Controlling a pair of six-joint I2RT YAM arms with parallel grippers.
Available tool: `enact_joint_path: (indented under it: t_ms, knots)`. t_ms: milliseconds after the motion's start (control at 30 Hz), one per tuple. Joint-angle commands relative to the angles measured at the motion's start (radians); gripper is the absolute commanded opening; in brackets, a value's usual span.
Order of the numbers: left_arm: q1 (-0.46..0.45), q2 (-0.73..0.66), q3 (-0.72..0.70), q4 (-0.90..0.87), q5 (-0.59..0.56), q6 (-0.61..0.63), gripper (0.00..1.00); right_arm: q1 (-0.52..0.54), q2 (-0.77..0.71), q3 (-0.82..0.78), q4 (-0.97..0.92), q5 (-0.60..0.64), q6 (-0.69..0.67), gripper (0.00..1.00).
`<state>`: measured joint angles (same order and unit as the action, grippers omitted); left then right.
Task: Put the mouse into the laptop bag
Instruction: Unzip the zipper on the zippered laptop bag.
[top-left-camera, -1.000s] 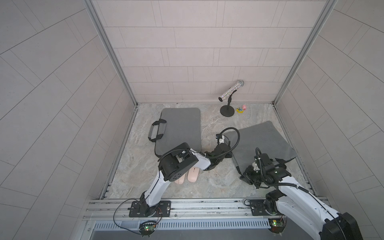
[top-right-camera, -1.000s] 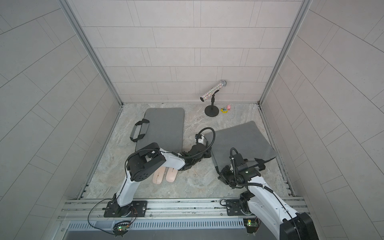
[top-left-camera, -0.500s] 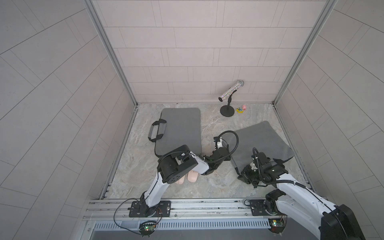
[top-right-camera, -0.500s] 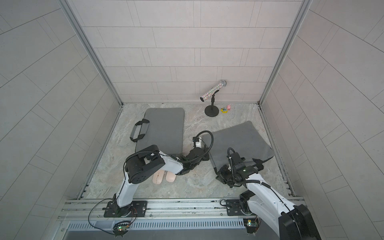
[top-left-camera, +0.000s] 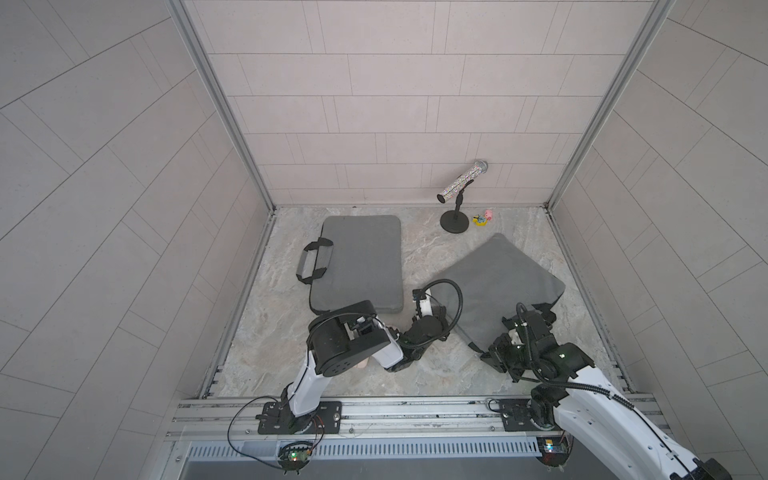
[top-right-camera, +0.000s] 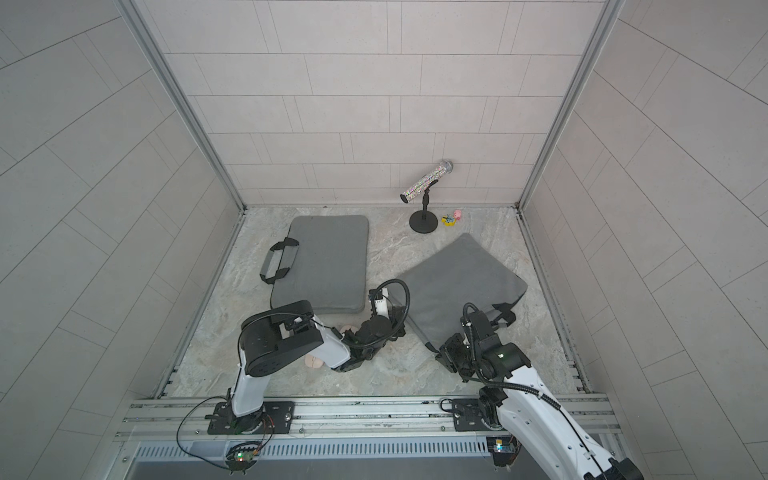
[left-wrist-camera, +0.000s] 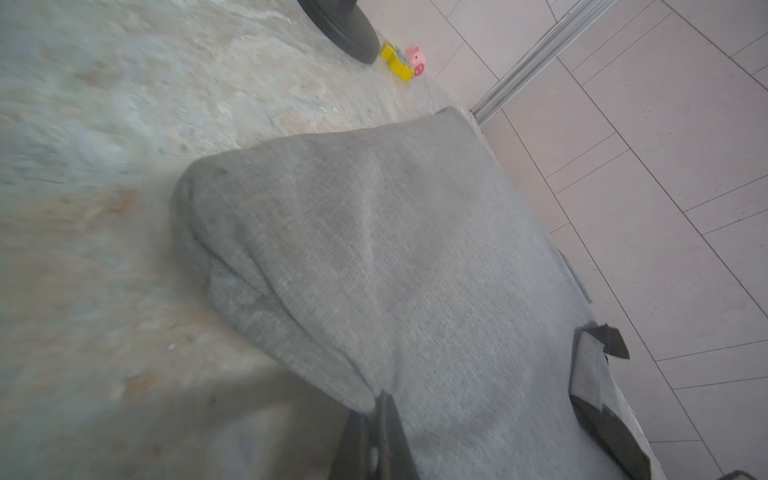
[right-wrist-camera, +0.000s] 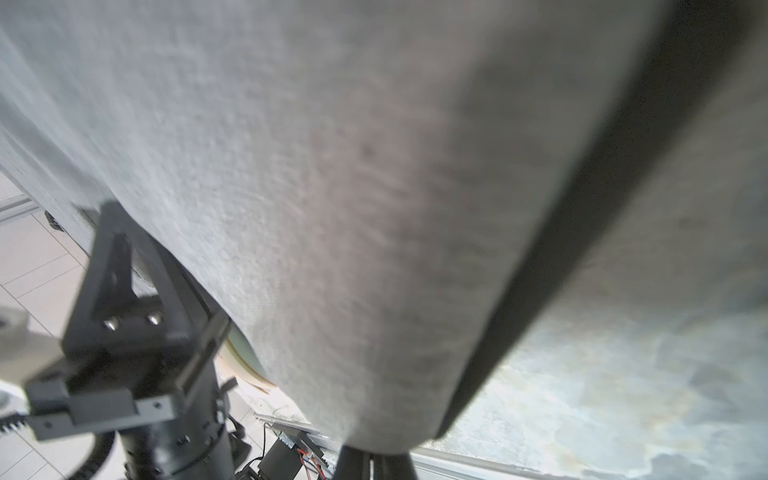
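A grey laptop bag (top-left-camera: 498, 282) (top-right-camera: 461, 282) lies at an angle on the right of the stone floor, its near edge raised. My left gripper (top-left-camera: 441, 315) (left-wrist-camera: 380, 401) is shut on the fabric at the bag's near-left edge (left-wrist-camera: 415, 249). My right gripper (top-left-camera: 483, 353) (right-wrist-camera: 371, 457) is shut on the bag's near corner (right-wrist-camera: 332, 166). The mouse is out of view in every frame.
A second grey bag (top-left-camera: 357, 262) with a black handle lies flat at the left. Pale pink oblong items (top-right-camera: 314, 360) sit under my left arm. A glittery microphone on a black stand (top-left-camera: 455, 220) and a small yellow and pink toy (top-left-camera: 483, 218) are at the back.
The held bag has shifted left and turned a little. My left gripper has drawn back toward the near side with its edge. My right gripper has barely moved.
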<state>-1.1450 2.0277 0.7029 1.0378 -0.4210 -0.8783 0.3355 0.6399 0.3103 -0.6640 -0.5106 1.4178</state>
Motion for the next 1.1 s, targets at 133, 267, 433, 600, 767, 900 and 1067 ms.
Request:
enact_joint_path:
  t_ms: [133, 267, 433, 600, 767, 900, 1067]
  knots:
    - [-0.140, -0.036, 0.055, 0.027, -0.137, 0.132, 0.00, 0.022, 0.028, 0.001, 0.066, 0.036, -0.002, 0.00]
    - [-0.141, -0.030, 0.092, -0.010, -0.130, 0.145, 0.00, 0.053, -0.002, 0.016, 0.049, 0.051, 0.019, 0.00]
    - [-0.142, -0.023, 0.097, -0.003, -0.131, 0.147, 0.00, 0.053, 0.007, 0.047, 0.048, 0.074, 0.037, 0.00]
    - [-0.142, -0.002, 0.111, -0.016, -0.145, 0.148, 0.00, 0.061, 0.101, 0.057, 0.177, 0.011, 0.065, 0.00]
    - [-0.094, 0.046, 0.235, -0.232, -0.108, 0.138, 0.00, 0.117, 0.148, 0.130, 0.172, 0.000, -0.011, 0.00]
    - [-0.031, 0.094, 0.275, -0.276, -0.035, 0.098, 0.00, 0.127, 0.119, 0.110, 0.113, -0.012, -0.036, 0.00]
    - [-0.014, 0.069, 0.254, -0.250, -0.037, 0.117, 0.00, 0.126, 0.032, 0.027, 0.120, -0.011, 0.020, 0.00]
